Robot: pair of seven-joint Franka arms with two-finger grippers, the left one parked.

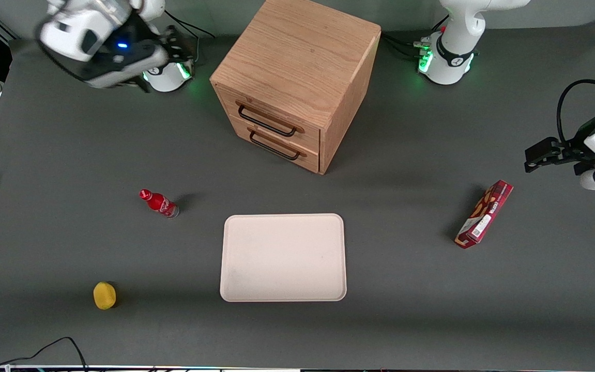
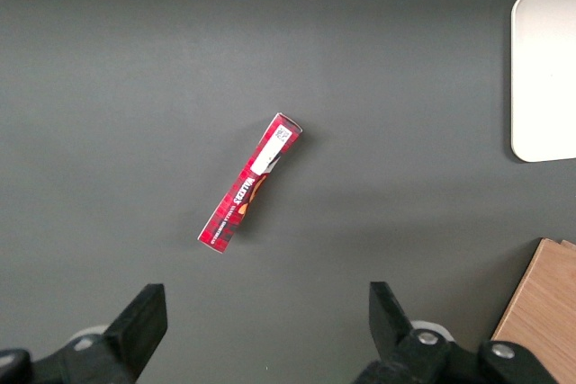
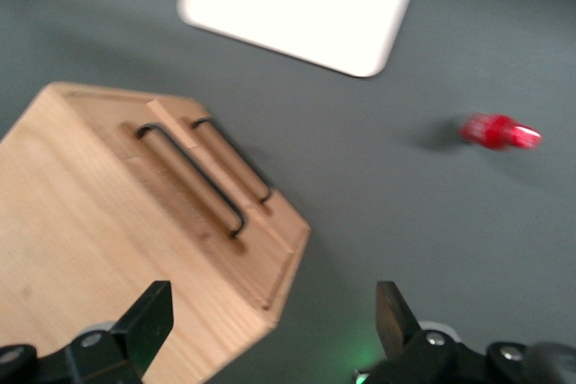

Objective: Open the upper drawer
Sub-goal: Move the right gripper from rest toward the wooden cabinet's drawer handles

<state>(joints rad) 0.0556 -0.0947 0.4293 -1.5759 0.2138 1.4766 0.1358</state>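
Observation:
The light-oak cabinet [image 1: 297, 62] stands at the back middle of the table. Its upper drawer [image 1: 276, 114] is shut flush, with a thin black wire handle [image 1: 266, 122]. The matching bottom drawer [image 1: 281, 146] below it is also shut. My right gripper [image 1: 170, 46] hangs high above the table beside the cabinet, toward the working arm's end and well apart from the handles. The right wrist view shows it open and empty [image 3: 273, 321], above the cabinet's top corner, with the upper drawer [image 3: 171, 177] and its handle [image 3: 193, 179] ahead of the fingers.
A cream tray [image 1: 283, 257] lies nearer the front camera than the cabinet. A small red bottle [image 1: 158, 203] and a yellow fruit [image 1: 104, 295] lie toward the working arm's end. A red snack box [image 1: 484, 214] lies toward the parked arm's end.

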